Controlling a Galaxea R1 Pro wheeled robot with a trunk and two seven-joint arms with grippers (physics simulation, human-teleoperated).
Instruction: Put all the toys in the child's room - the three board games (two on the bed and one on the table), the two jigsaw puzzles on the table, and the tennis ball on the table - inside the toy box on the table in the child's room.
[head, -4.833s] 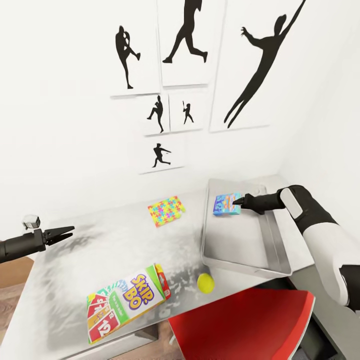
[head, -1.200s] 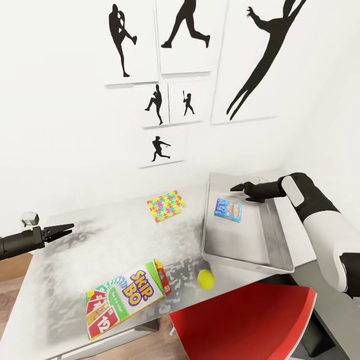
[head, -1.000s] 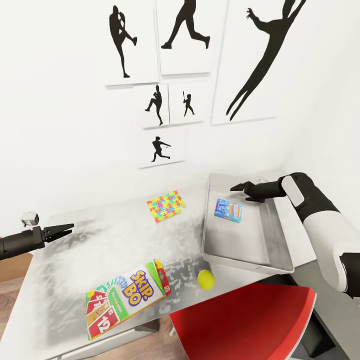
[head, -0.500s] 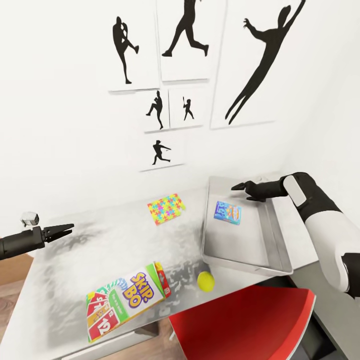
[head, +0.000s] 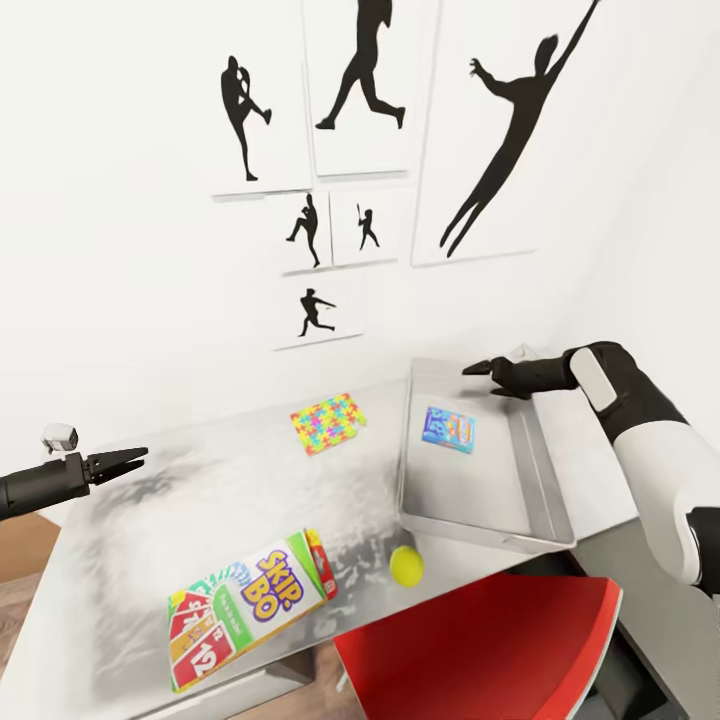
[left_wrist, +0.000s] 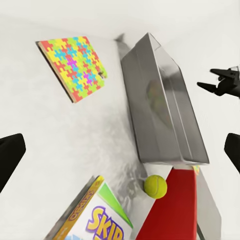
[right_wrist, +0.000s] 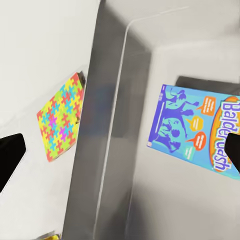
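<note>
Grey counter holds puzzle, SKIP-BO box and ball. Blue game now lies released inside bin; right end effector has lifted away, spread. Left end effector hovers spread.

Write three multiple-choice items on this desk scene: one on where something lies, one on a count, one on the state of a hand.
1. Where does the blue board game lie?
A. On the red chair
B. Inside the toy box
C. Under the SKIP-BO box

2. How many jigsaw puzzles lie on the table?
A. One
B. Three
C. Four

3. What is the state of the right hand?
A. Shut on the tennis ball
B. Shut on the blue game
C. Open, holding nothing

Answers: 1 B, the right wrist view shows it flat on the bin's floor. 2 A, just one mosaic square lies there. 3 C, its fingers spread above the bin's far end, while the tennis ball sits on the table.
</note>
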